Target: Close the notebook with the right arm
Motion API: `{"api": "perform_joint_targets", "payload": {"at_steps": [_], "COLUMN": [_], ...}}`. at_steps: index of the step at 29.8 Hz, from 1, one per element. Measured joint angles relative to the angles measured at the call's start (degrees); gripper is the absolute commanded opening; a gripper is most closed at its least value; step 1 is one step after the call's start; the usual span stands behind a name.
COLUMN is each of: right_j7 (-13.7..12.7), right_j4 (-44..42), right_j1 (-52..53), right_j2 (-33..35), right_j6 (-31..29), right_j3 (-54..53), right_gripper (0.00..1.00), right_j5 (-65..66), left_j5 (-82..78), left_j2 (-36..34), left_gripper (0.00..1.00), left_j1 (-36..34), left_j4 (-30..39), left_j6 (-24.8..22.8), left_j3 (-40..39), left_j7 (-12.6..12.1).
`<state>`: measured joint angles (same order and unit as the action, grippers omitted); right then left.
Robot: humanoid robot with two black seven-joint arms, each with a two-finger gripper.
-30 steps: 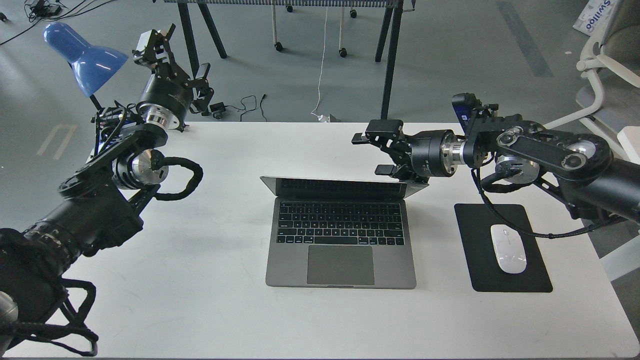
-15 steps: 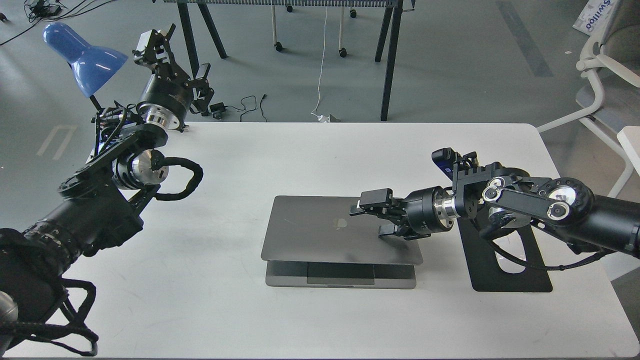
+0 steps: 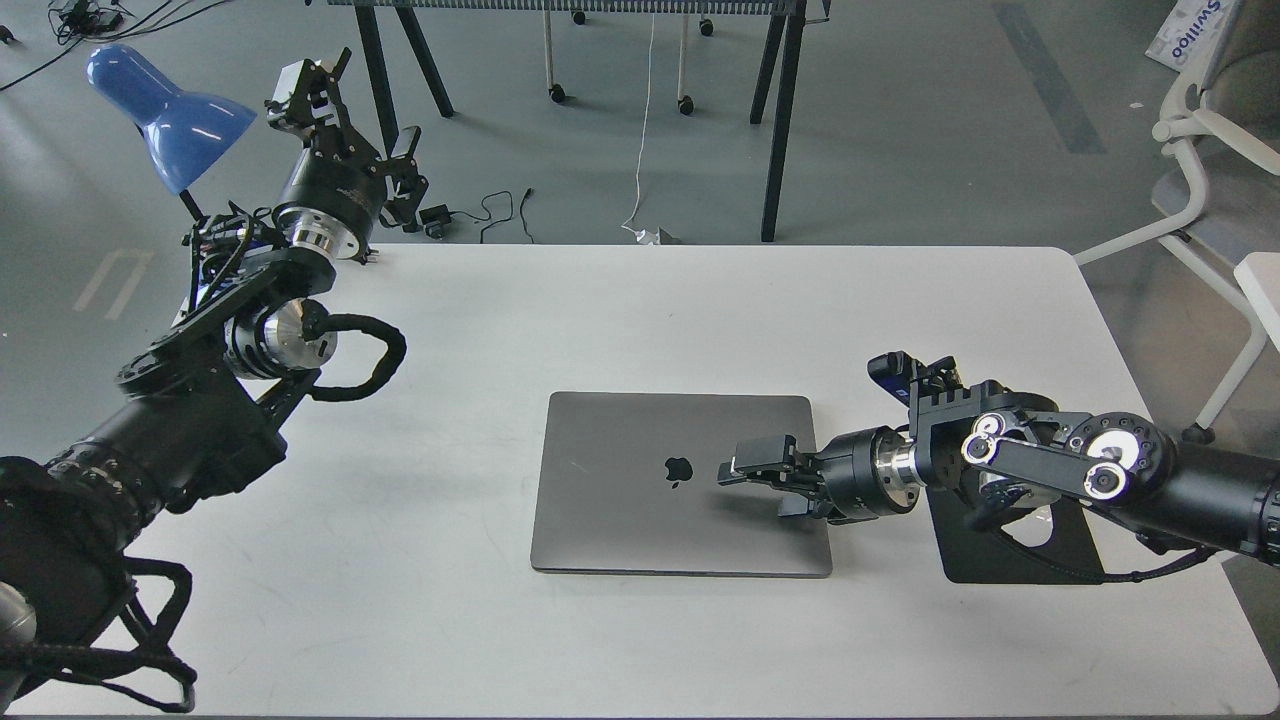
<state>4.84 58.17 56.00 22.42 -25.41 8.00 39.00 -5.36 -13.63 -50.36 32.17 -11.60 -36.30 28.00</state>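
Observation:
The grey notebook (image 3: pixel 640 500), a laptop with a logo on its lid, lies fully closed and flat on the white table (image 3: pixel 600 310), near the middle front. My right gripper (image 3: pixel 757 483) comes in from the right and rests low over the right part of the lid, beside the logo, with its fingers apart and holding nothing. My left gripper (image 3: pixel 350 110) is raised off the table's back left corner, open and empty, far from the notebook.
A black mouse pad (image 3: pixel 1040 555) lies right of the notebook, mostly under my right arm, with a white mouse (image 3: pixel 1040 520) only partly showing. A blue desk lamp (image 3: pixel 165 105) stands at the back left. A white chair (image 3: pixel 1220 130) stands at the right.
The notebook's lid has gone from upright to fully shut. My right gripper moved from behind the screen forward and down with the lid. The left arm has not moved.

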Motion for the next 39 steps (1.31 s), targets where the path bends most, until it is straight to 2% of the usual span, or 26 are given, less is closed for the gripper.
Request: {"api": "perform_joint_targets", "payload": {"at_steps": [8, 11, 16, 22, 28, 35, 39], "right_j7": [-0.01, 0.00, 0.08, 0.19, 0.20, 0.19, 0.41], "right_j4": [0.23, -0.38, -6.65, -16.96, -20.55, -20.72, -20.51], "right_j1": [0.53, 0.66, 0.66, 0.77, -0.01, -1.60, -3.35], "right_j2": [-0.09, -0.16, -0.80, -5.25, -8.13, -6.96, -6.01], "right_j6": [0.27, 1.29, 2.24, 2.94, 4.00, 3.68, 2.00], "right_j3": [-0.87, -5.48, -21.84, -43.45, -60.76, -63.91, -64.15], "right_gripper": [1.00, 1.00, 1.00, 1.00, 1.00, 1.00, 1.00], "right_j5": [-0.20, -0.20, -0.18, -0.80, -4.34, -21.54, -26.91], "left_j5": [0.00, -0.01, -0.01, -0.01, -0.01, 0.04, 0.08], "left_j2": [0.00, 0.00, 0.00, 0.00, 0.00, 0.00, 0.00], "left_gripper": [1.00, 1.00, 1.00, 1.00, 1.00, 1.00, 1.00], "left_j1": [0.00, 0.00, 0.00, 0.00, 0.00, 0.00, 0.00], "left_j4": [0.00, 0.00, 0.00, 0.01, 0.01, 0.01, 0.01], "left_j6": [0.00, 0.00, 0.00, 0.00, 0.00, 0.00, 0.00], "left_j3": [0.00, 0.00, 0.00, 0.00, 0.00, 0.00, 0.00], "left_j7": [0.00, 0.00, 0.00, 0.00, 0.00, 0.00, 0.00]}}
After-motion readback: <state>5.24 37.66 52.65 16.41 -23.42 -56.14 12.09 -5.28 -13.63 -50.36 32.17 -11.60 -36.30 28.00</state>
